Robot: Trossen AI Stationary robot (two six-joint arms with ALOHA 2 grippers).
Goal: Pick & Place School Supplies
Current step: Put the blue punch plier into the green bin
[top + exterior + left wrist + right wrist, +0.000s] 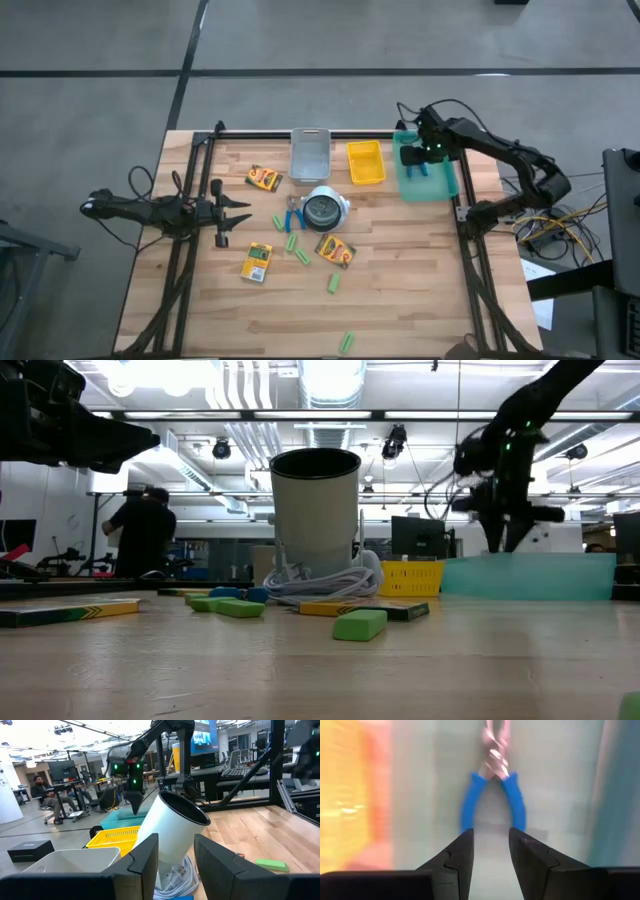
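The right gripper [490, 845] hangs over the teal bin [440, 185] at the far right of the table, its jaws a little apart with nothing between them. Just past its fingertips, one blue-handled tool [492, 800] lies on the bin's floor, free of the fingers as far as the wrist view shows. From that I judge this one piece as placed, and the gripper as having nothing in hand.

The left gripper [232, 212] waits well above the table at its left side, jaws part-way open and empty, pointing toward the white cup [325, 208] that lies near the middle with a coil of cord beside it.

Most of the work looks undone. The second blue-handled tool [292, 213] lies on the wood just beside the cup. Three crayon boxes are out on the table: one [264, 179] near the grey tray [310, 155], one [257, 262] nearer the front left, one [335, 250] just in front of the cup. Green sticks are scattered about: a few [291, 243] close in front of the cup, one [334, 284] farther forward, and one [347, 342] near the front edge, well apart from the rest.

The grey tray and the yellow basket [365, 162] next to it show nothing inside from above. Which supply belongs in which container cannot be told here; my guess is one kind each, so the boxes, the sticks and the other tool are all left to move.
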